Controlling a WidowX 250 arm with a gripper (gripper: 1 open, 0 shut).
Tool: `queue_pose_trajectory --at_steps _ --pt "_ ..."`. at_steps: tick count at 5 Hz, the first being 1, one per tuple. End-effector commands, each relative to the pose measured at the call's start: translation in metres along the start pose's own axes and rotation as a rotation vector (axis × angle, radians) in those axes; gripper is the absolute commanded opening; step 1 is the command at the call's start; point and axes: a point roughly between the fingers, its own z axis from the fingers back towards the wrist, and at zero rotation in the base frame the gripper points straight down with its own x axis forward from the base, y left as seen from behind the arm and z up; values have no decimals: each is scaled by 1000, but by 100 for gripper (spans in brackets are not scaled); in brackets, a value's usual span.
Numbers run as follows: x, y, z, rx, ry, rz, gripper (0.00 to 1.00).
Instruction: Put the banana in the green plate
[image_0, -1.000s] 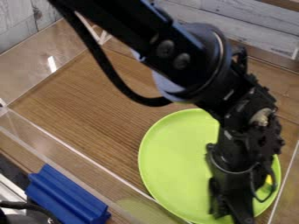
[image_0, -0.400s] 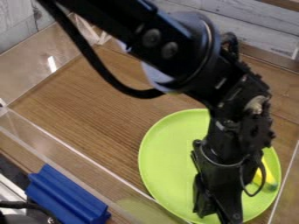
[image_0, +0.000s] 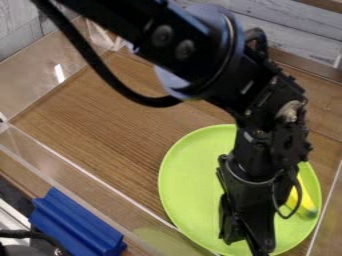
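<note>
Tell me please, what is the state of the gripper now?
Gripper: closed, with no object visible in its fingertips; the yellow toy banana shows beside it, over the green plate.

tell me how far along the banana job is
The yellow banana seems to lie over the right part of the green plate, partly hidden by the arm. The gripper is low over the plate, apparently shut, with nothing visibly held. Probably only backing the arm away is left.

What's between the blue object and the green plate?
The see-through side wall runs between the blue object and the green plate, in the camera view.
</note>
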Motion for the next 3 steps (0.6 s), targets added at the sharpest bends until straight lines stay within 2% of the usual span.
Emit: queue_pose_trajectory --at_steps 1,3 --pt "7 5 15 18 -60 0 0" --pt "6 8 15 26 -63 -4 0"
